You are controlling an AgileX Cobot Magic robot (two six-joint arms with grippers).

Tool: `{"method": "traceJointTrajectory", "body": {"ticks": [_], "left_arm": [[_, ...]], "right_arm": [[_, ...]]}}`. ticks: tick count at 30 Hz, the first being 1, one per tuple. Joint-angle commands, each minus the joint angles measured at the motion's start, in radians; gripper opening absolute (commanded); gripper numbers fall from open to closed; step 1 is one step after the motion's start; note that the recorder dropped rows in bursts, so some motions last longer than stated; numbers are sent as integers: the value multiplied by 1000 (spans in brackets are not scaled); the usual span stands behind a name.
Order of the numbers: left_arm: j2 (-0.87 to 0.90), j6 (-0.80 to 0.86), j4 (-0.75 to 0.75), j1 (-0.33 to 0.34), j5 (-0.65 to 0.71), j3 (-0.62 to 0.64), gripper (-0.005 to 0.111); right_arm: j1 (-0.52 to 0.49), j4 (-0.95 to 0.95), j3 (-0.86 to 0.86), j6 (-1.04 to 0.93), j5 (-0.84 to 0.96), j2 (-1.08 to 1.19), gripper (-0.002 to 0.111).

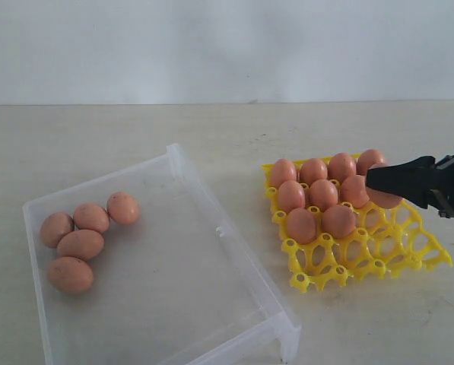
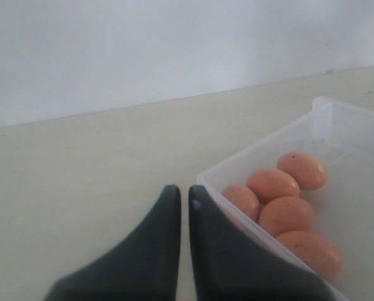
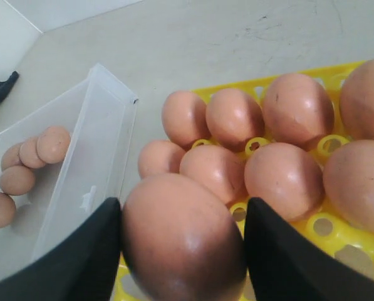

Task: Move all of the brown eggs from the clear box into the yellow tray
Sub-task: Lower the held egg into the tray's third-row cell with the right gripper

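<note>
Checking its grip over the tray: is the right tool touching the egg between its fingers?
Touching. In the right wrist view both fingers of the right tool press against the held egg, no gap.

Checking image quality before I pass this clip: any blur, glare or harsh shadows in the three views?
Exterior view: even, soft light, only faint shadows under the brown eggs in the clear box; sharp enough. Left wrist view: the left gripper is close and soft-edged. Right wrist view: the held egg in the right gripper looms large with soft sheen, no harsh glare.
</note>
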Motion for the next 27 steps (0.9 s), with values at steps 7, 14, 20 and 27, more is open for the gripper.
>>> {"method": "traceJointTrajectory", "body": {"ticks": [7,14,20,27], "left_arm": [[-3,-1,-7,-3,-8,4,4],[-3,-1,-7,-3,-8,4,4],[-3,-1,-7,-3,-8,4,4],[-3,-1,-7,-3,-8,4,4]], "right_arm": [[-1,17,-3,-12,-1,0,0],[-1,35,-3,-12,52,0,0],[-1,66,-3,-20,47,23,0],[-1,69,-3,-22,-34,127,0]]}}
